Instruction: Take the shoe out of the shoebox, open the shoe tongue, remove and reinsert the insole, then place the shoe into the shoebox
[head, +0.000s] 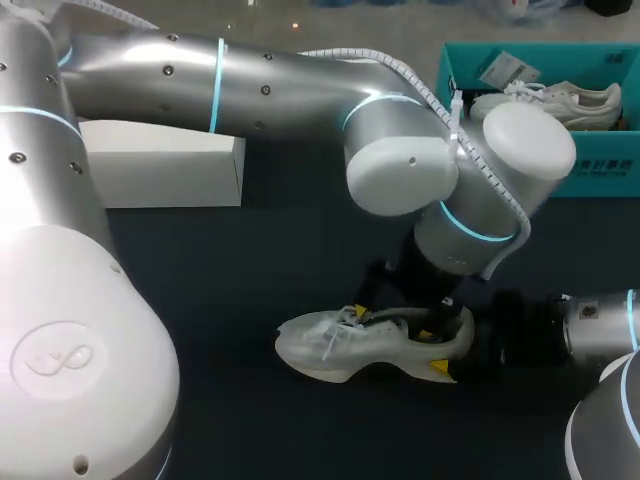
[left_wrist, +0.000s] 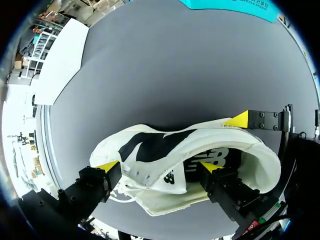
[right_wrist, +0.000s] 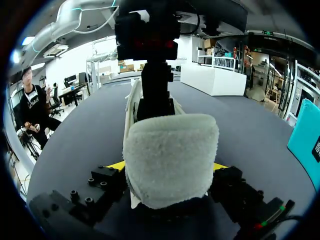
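Clamping the shoe (head: 340, 345) on the dark table (head: 250, 280): right gripper (right_wrist: 167, 166), apparently left gripper (left_wrist: 159, 166) too.

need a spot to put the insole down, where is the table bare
Bare: the dark tabletop between the white rectangular box and the white lace-up sneaker, and on the sneaker's robot-facing side. Crowded: the sneaker's heel, where left gripper and right gripper meet.
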